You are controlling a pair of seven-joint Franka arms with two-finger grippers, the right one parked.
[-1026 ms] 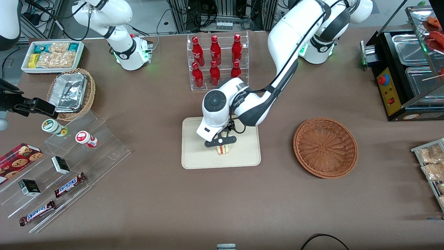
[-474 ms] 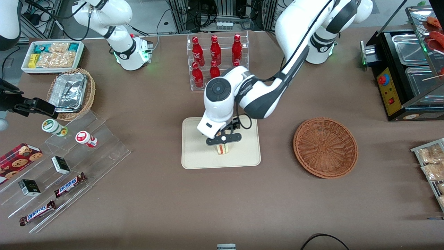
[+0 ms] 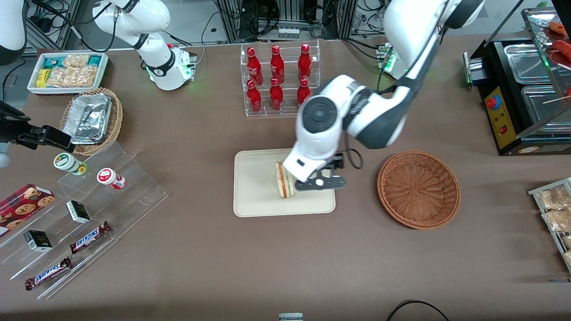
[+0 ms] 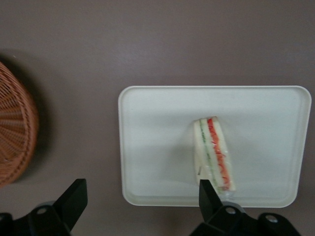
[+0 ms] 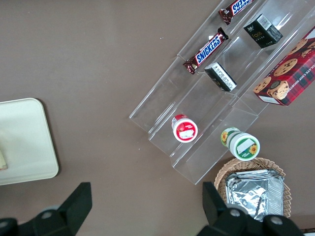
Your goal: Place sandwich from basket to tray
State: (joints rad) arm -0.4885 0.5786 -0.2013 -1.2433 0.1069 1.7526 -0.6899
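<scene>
Your jaws are spread wide and hold nothing: the gripper [image 3: 319, 183] hangs above the tray's [image 3: 254, 196] edge on the basket's side, its fingers [image 4: 74, 196] apart in the wrist view with only table and tray between them. You can see the sandwich [image 3: 284, 179] lying on the tray, free of the fingers, just beside the gripper (its red and green filling shows along the cut edge [image 4: 214, 153]). It sits in the tray's [image 4: 157, 147] middle part, about midway between its near and far edges. Your basket [image 3: 418, 189] stands on the table [image 3: 200, 249] toward the working arm's end, well apart from the tray, with no sandwich in it; its rim [image 4: 15, 132] shows in the wrist view too.
</scene>
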